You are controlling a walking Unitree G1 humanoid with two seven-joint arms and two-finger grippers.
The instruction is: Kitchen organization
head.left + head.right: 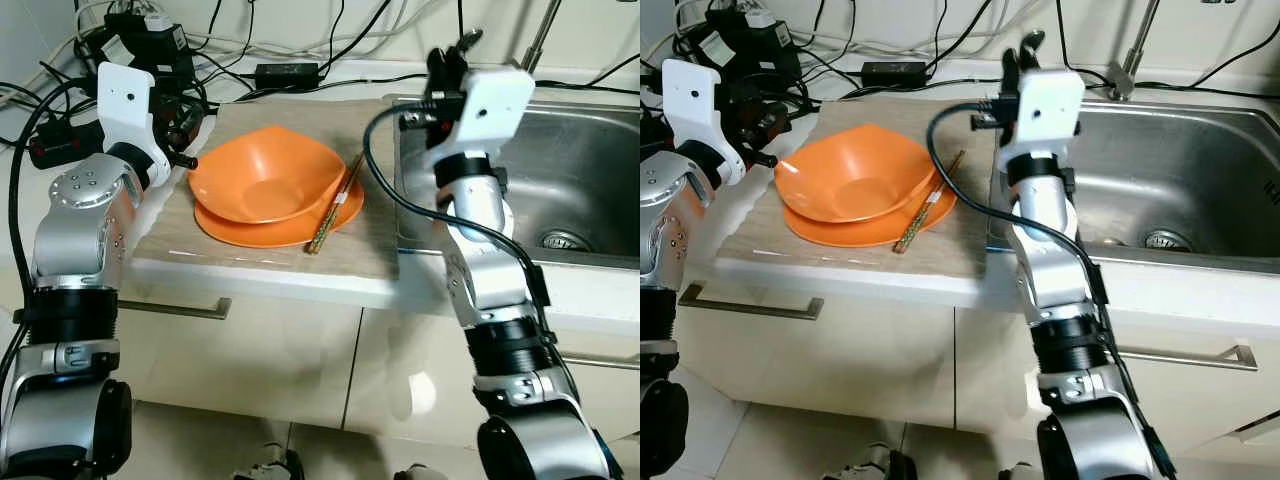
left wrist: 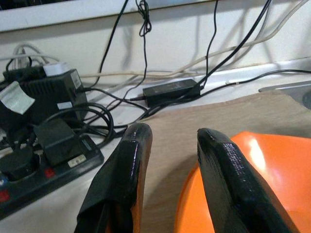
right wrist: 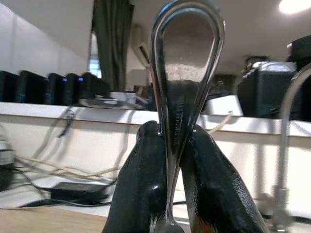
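On the worktop, in the left eye view, an orange bowl is seen stacked on an orange plate, with chopsticks leaned across the plate's right rim. The left end effector is held at the bowl's left edge; the right end effector is raised at the far-left corner of the sink. Cables and a power strip are seen at the far left. From the left wrist view, the fingers are shown spread apart, with the bowl's rim beneath them. From the right wrist view, a metal spoon handle is seen pinched upright between the pressed-together fingers.
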